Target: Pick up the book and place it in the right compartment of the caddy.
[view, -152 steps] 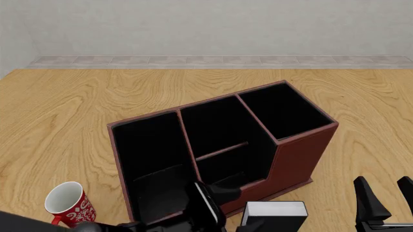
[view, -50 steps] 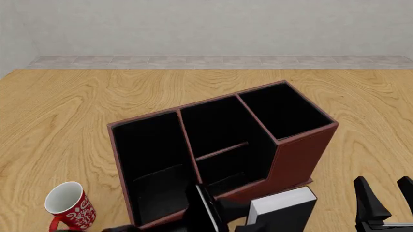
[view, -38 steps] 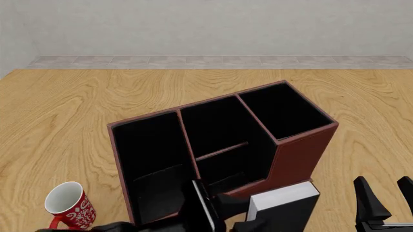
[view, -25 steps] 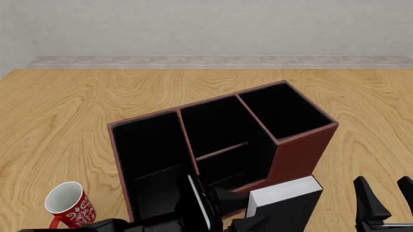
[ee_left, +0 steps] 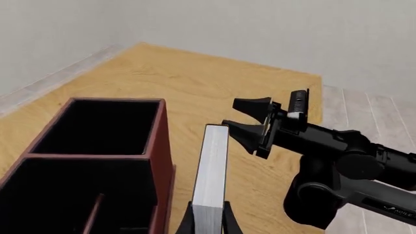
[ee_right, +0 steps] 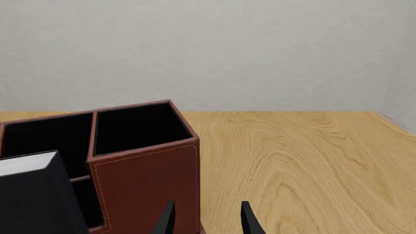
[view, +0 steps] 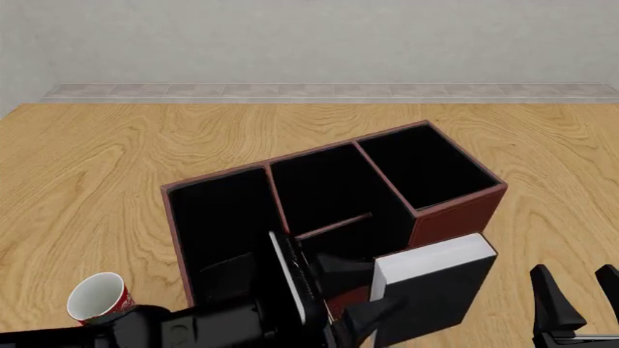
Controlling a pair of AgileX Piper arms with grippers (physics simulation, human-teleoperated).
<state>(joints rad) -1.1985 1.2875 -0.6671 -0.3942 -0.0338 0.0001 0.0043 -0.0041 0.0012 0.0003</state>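
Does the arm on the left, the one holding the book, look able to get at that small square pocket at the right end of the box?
Probably yes. The left gripper holds the book upright, just in front of the caddy. The right compartment is open on top with nothing in it, and the right gripper sits off to the side.

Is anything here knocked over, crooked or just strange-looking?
Nothing looks spilled or damaged. The one unusual sight is the book, held off the table on edge by the left gripper, tilted, in front of the caddy. The red mug stands upright beside the caddy.
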